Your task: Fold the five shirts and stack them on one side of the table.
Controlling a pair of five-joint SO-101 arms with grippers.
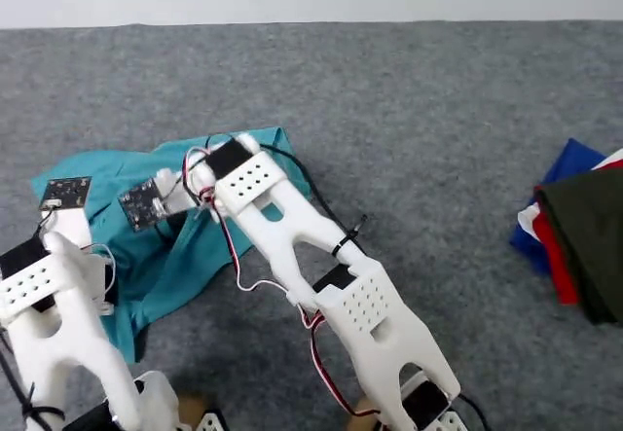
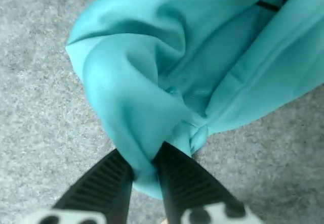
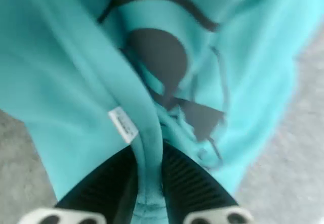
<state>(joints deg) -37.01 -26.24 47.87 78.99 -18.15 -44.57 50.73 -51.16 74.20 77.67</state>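
Observation:
A teal shirt (image 1: 185, 246) lies crumpled on the grey table at the left, under both arms. My left gripper (image 2: 147, 171) is shut on a bunched edge of the teal shirt (image 2: 167, 72), lifted a little off the grey cloth. My right gripper (image 3: 149, 171) is shut on the shirt's collar fold beside a white label (image 3: 123, 124); a dark print (image 3: 162, 62) shows on the fabric beyond. In the high view the right arm (image 1: 263, 193) reaches over the shirt's middle and the left arm (image 1: 49, 275) stands at its left edge.
A stack of folded shirts (image 1: 579, 232), blue, white, red and dark green, lies at the right edge of the table. Bare grey table surface (image 1: 438, 139) stretches between the teal shirt and the stack, and behind both.

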